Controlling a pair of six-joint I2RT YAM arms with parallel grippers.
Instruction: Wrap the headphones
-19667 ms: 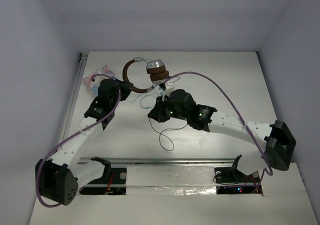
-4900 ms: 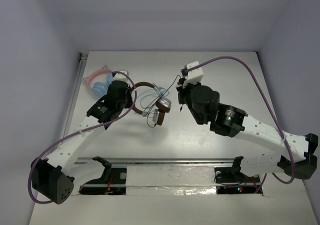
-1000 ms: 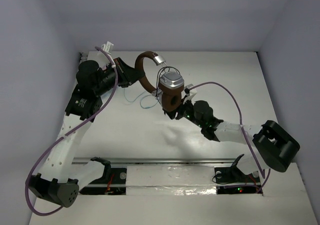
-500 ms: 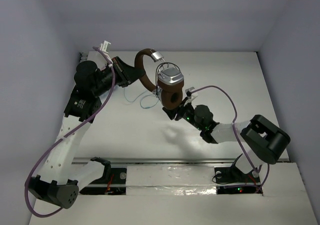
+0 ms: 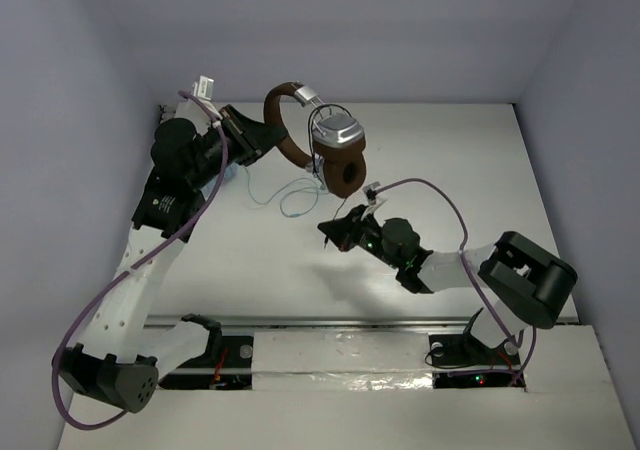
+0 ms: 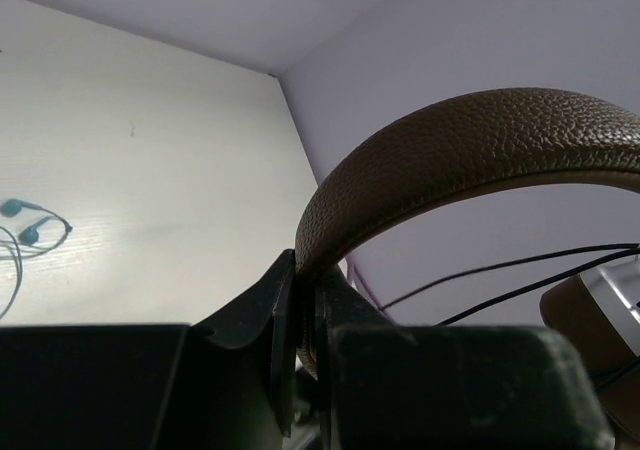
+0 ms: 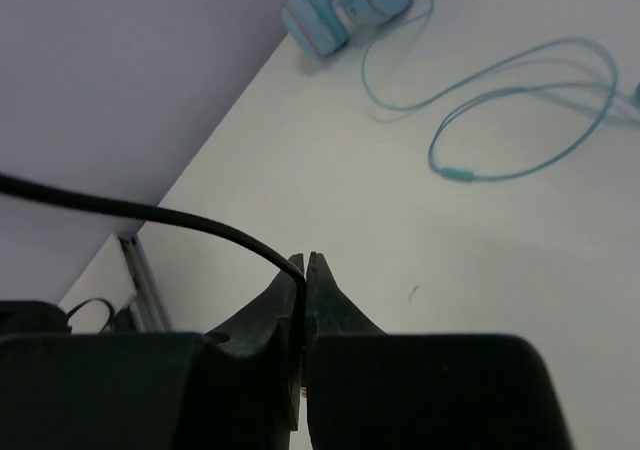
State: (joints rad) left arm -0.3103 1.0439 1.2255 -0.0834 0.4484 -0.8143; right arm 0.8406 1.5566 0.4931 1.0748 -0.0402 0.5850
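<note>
The headphones (image 5: 335, 150) hang in the air over the far middle of the table, silver ear cups above brown pads. My left gripper (image 5: 252, 136) is shut on their brown headband (image 5: 281, 138). In the left wrist view the headband (image 6: 450, 140) arches up from between my left gripper's (image 6: 308, 270) fingers. The thin black cable (image 5: 331, 205) drops from the ear cups to my right gripper (image 5: 330, 233), which is shut on it above the table. In the right wrist view the cable (image 7: 150, 210) curves into my right gripper's (image 7: 304, 260) closed tips.
Thin teal earbuds (image 5: 290, 202) lie looped on the table under the headphones; their cable (image 7: 520, 110) is ahead of the right gripper. Pink-and-blue cat-ear headphones (image 7: 350, 0) lie by the left wall. A metal rail (image 5: 350, 322) runs along the near edge.
My right gripper has come down and left, away from the ear cups, and shut on the black cable. The left arm has carried the headphones a little up and left.
</note>
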